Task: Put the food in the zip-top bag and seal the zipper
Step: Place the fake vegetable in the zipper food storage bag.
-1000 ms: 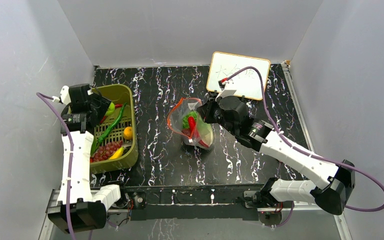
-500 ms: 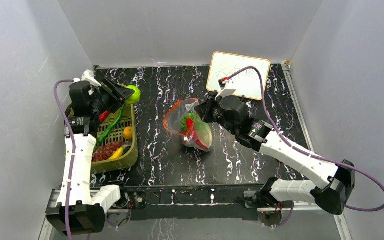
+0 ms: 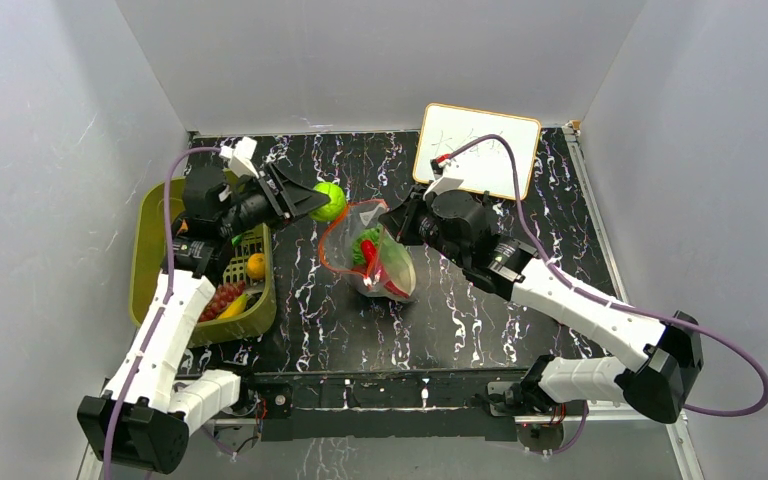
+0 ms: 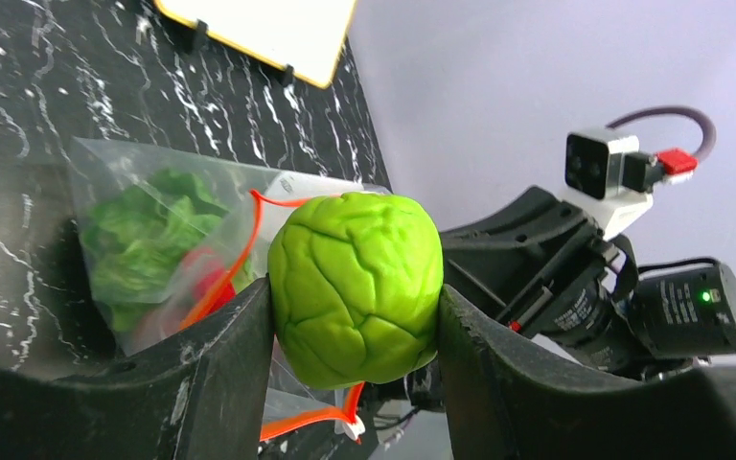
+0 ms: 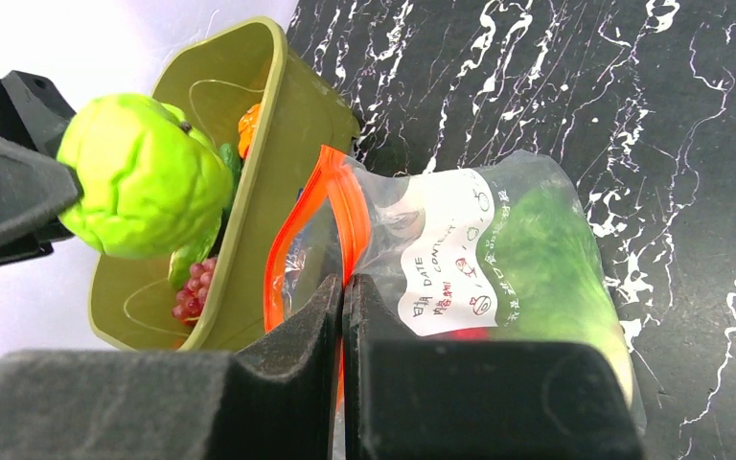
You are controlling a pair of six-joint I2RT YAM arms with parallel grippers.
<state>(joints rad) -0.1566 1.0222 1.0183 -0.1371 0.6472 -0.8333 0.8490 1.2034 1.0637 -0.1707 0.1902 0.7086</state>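
Black, white-veined marble tabletop [image 3: 460,320] under everything.

Olive-green plastic basket [image 3: 145,250] sits left of the crinkly clear zip-top bag [image 3: 390,272], apart from it. A toy orange [image 3: 255,265] and purple grapes [image 3: 222,297] lie in it.

The bag already holds leafy green and red pieces.

Right gripper [image 5: 343,287] is pinched flat on the bag's mouth edge, propping it up.

Left gripper [image 4: 355,326] clamps a pale green round toy cabbage [image 3: 329,201], raised at the left rim of the bag's mouth.

Red-orange zipper strip [image 5: 347,220] is unsealed and looped open.

Risks: the mouth looks only about twice as wide as the cabbage. An off-centre release could strike the strip and roll off, or tug the film from the pinch.

Unclear: whether the cabbage touches the strip. The mouth's far side is hidden behind the cabbage.
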